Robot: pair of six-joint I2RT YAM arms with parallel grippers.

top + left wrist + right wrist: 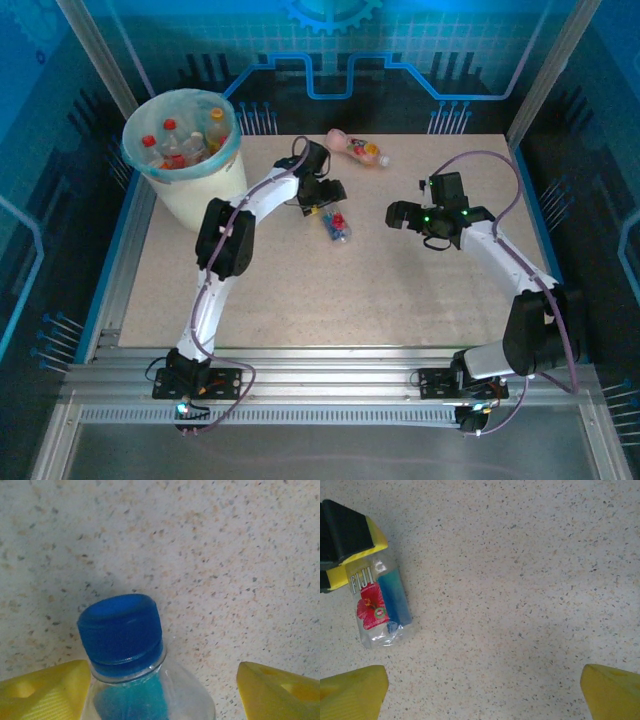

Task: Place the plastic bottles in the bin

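Observation:
A clear Fiji bottle with a blue cap lies on the table's middle. My left gripper is open and straddles its neck. In the left wrist view the left yellow finger is against the bottle's shoulder, while the right finger stands well apart from it. My right gripper is open over bare table, to the right of that same bottle. A pink bottle with an orange-toned label lies at the table's far edge. The bin at the far left holds several bottles.
The speckled tabletop is framed by a blue raised border and an aluminium rail at the near side. The left arm arcs past the bin's right side. The left gripper's black and yellow finger sits at the upper left of the right wrist view.

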